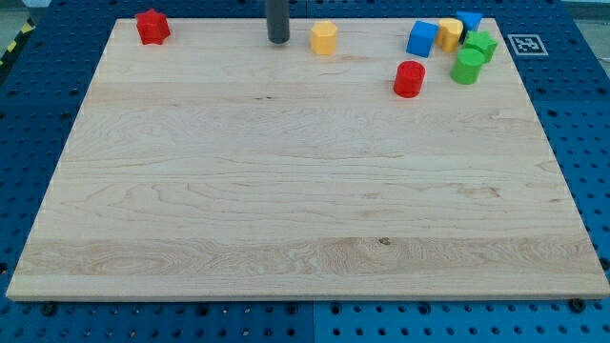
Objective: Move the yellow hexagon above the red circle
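Note:
The yellow hexagon (324, 37) sits near the top edge of the wooden board, just right of the middle. The red circle, a short cylinder (409, 78), stands lower and to the hexagon's right. My tip (277, 40) is on the board just left of the yellow hexagon, with a small gap between them. The rod comes down from the view's top.
A red star-like block (152, 26) is at the top left corner. At the top right sits a cluster: a blue cube (422, 38), a yellow block (450, 32), a second blue block (469, 20), a green block (480, 44) and a green cylinder (467, 67). The board's top edge (219, 19) is close.

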Motion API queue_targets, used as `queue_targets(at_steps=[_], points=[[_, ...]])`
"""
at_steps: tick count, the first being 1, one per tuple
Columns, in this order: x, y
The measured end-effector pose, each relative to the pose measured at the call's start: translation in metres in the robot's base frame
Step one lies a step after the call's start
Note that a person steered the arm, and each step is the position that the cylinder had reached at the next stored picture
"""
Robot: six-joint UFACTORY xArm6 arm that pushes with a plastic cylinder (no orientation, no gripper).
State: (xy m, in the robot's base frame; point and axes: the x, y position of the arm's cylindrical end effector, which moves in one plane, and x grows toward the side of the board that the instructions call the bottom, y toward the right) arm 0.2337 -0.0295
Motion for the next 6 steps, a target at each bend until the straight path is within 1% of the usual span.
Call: queue_targets(at_steps=[2,4,5,6], points=[[0.01,0.079],[0.025,0.128],[0.025,0.131],[0.025,0.088]])
